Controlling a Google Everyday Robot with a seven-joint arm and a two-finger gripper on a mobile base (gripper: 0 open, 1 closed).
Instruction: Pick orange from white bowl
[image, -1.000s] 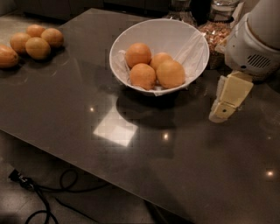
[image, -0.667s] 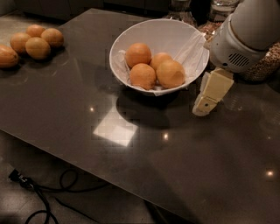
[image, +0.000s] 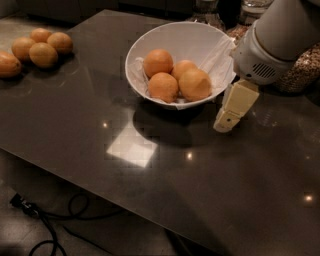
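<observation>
Step in hand: the arm is closing in on the white bowl (image: 186, 41); looks like the approach stage to me, nothing is getting grabbed yet.

Gripper: the gripper (image: 228, 118) is hanging low just beside the bowl's right rim, over the dark table (image: 150, 190), tilting down and to the left. Honestly can't tell whether it's spread or closed from here, and it isn't holding anything.

Orange: the orange (image: 195, 85) is sitting in the bowl on the side nearest the gripper, leaning against three rounder fruits (image: 163, 86) on the crinkled paper lining.

Next move: I'm guessing it's going to need to lift over the rim, then come down on the orange from above, since the neighbours are crowding it on the left.

Since a second ago: the gripper is now sitting noticeably further left, closer to the bowl. The fruit in the bowl isn't budging.

Other stuff: a loose pile of fruit (image: 43, 54) is lying far left, a jar (image: 302, 75) is standing behind the arm.
</observation>
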